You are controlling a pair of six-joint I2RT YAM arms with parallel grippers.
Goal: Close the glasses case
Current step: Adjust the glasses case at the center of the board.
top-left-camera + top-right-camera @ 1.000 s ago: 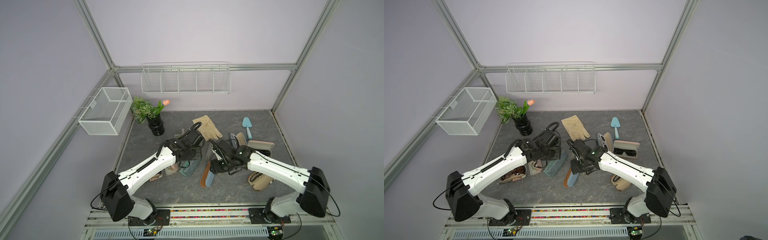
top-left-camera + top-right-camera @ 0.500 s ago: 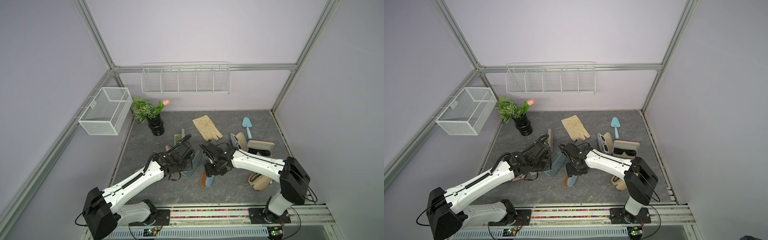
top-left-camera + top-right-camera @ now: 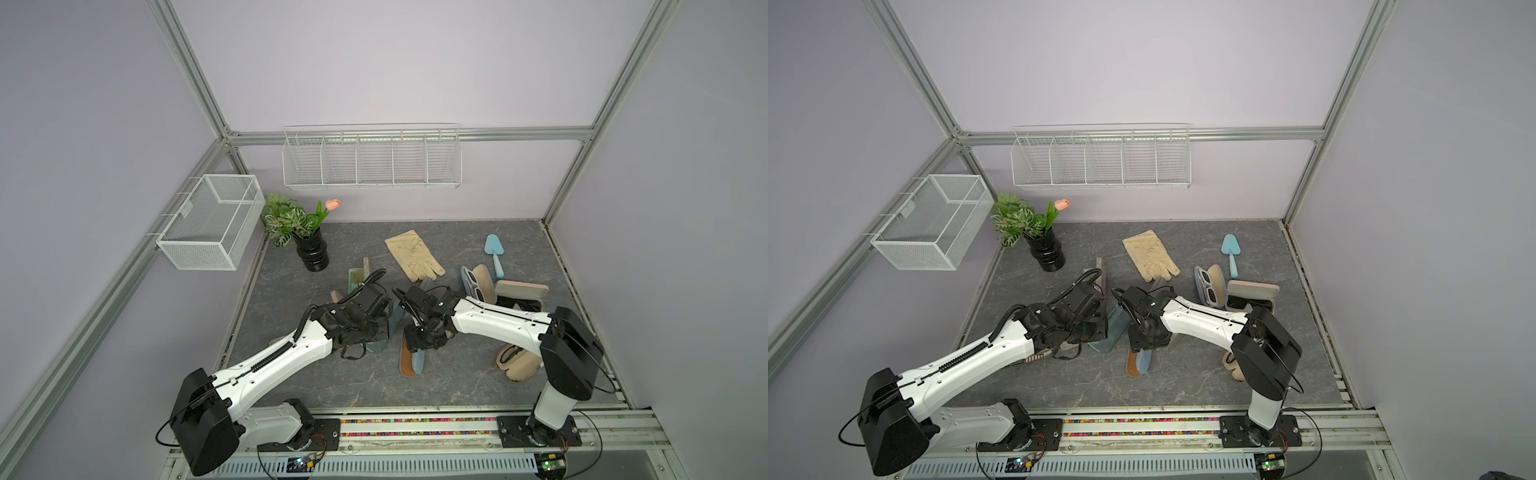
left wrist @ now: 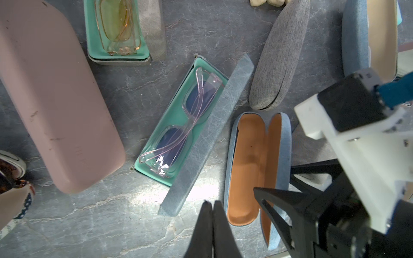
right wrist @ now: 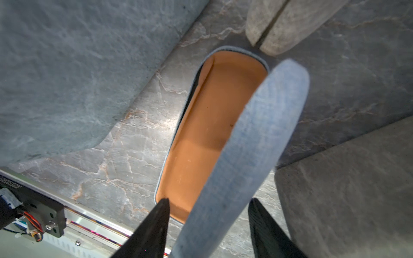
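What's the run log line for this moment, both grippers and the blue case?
blue case: open, empty | lid: raised, not yet shut | right gripper: open, straddling lid | left gripper: shut, holding nothing

Glasses case lies before the glove, potted plant behind left

Both top views are bright and evenly lit by soft light; only pale shadows lie on the grey marble-pattern tabletop. The left wrist view has a white glare patch on this tabletop. In the right wrist view the blue fabric glasses case with orange lining looks sharp in the middle but blurred at its near end.
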